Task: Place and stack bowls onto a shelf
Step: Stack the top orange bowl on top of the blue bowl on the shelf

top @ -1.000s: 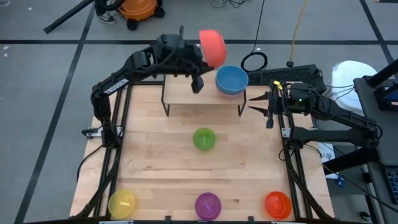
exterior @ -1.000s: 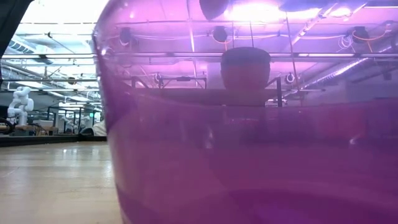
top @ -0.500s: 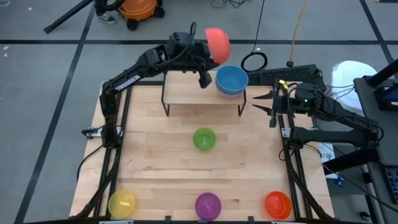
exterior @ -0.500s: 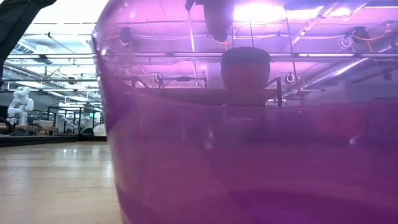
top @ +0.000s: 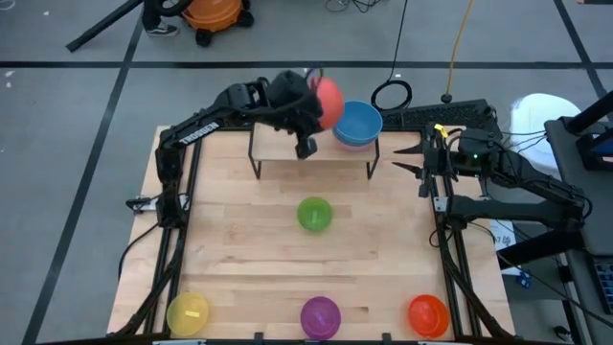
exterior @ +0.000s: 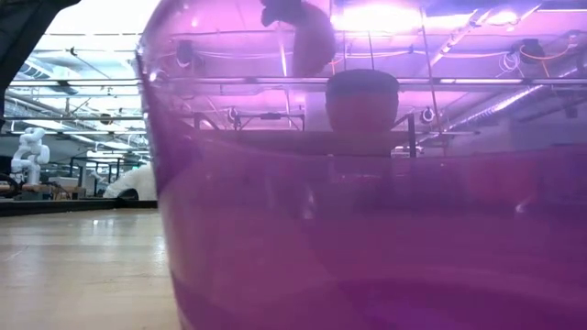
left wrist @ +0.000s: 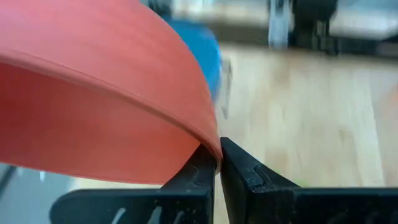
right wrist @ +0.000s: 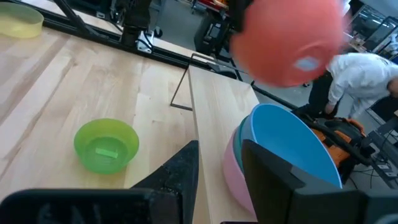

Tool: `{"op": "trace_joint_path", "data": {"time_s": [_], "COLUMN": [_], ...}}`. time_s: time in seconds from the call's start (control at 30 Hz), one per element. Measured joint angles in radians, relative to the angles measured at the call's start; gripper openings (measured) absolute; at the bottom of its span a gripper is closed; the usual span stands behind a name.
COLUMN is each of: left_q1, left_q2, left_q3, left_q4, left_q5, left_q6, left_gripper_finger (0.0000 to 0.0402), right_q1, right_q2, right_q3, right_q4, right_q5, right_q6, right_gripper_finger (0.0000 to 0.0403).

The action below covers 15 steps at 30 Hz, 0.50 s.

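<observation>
A: Where's the red bowl (top: 329, 102)?

B: In the air above the shelf (top: 287, 144), tipped on edge; the left gripper (left wrist: 217, 163) has its fingers pressed together on the rim, thin wall nipped between them; a pinch like that lets the bowl hang sideways, which I judge is why it sits tilted, not level.

A: And its target?

B: Probably the blue bowl (top: 358, 121), nested in the pink bowl (right wrist: 231, 168) at the shelf's right end; the red one hangs just beside that stack, above and slightly left of it; it would need levelling before it drops in cleanly.

A: The left arm's pose?

B: Reaching from the table's left edge across to the shelf, elbow bent, wrist turned down over the board.

A: The other arm?

B: The right gripper (top: 412, 163) waits off the shelf's right end, jaws spread, holding nothing; its camera looks over the stack toward the red bowl.

A: The rest?

B: The green bowl (top: 314, 213) sits mid-table; the yellow bowl (top: 188, 312), purple bowl (top: 320, 313) and orange bowl (top: 427, 313) line the near edge; the purple one fills the low view.
</observation>
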Motion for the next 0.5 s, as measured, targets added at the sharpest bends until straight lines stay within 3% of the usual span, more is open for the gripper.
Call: {"op": "trace_joint_path", "data": {"time_s": [0.23, 0.5], "left_q1": [-0.075, -0.195], "left_q2": [0.000, 0.010], "left_q3": [0.000, -0.066], "left_q4": [-0.272, -0.413], "left_q5": [-0.063, -0.065], "left_q6": [-0.138, -0.341], "left_gripper_finger": [0.0010, 0.0010], "right_q1": [0.000, 0.000], "right_q2": [0.000, 0.002], "right_q3": [0.000, 0.000], "right_q4": [0.001, 0.003], "right_q5": [0.000, -0.004], "right_q6": [0.000, 0.015], "right_gripper_finger": [0.0116, 0.0116]}}
